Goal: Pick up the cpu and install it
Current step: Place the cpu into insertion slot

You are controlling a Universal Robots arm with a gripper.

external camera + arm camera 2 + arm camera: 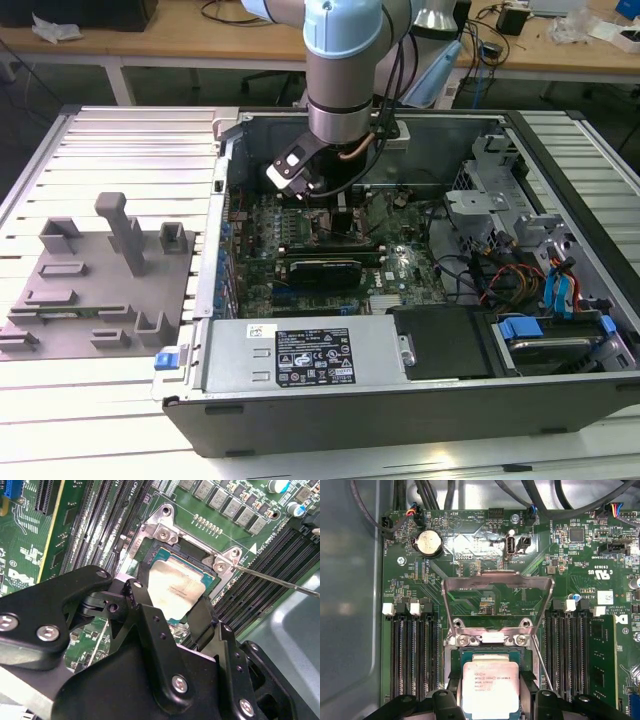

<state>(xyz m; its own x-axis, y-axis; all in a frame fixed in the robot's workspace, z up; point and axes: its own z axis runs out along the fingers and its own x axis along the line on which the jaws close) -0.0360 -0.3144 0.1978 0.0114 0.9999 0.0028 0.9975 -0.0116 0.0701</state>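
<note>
A robot arm (345, 90) reaches down into an open computer case (400, 400) that lies on a slatted tabletop (100, 420). A grey moulded tray (100, 290) sits near the tabletop's edge at the exterior view's left.

In the second wrist view, the gripper (169, 600) hangs just above the green motherboard (30, 540). Its black fingers (142, 605) are closed against two opposite edges of the cpu (177, 587).

The cpu, silver top facing up, lies flat in the socket (490, 640). The socket sits between two banks of memory slots (412, 655) on the motherboard. Its hinged metal frame (497, 582) stands raised, away from the cpu. A thin metal lever (280, 580) angles out beside the socket.
</note>
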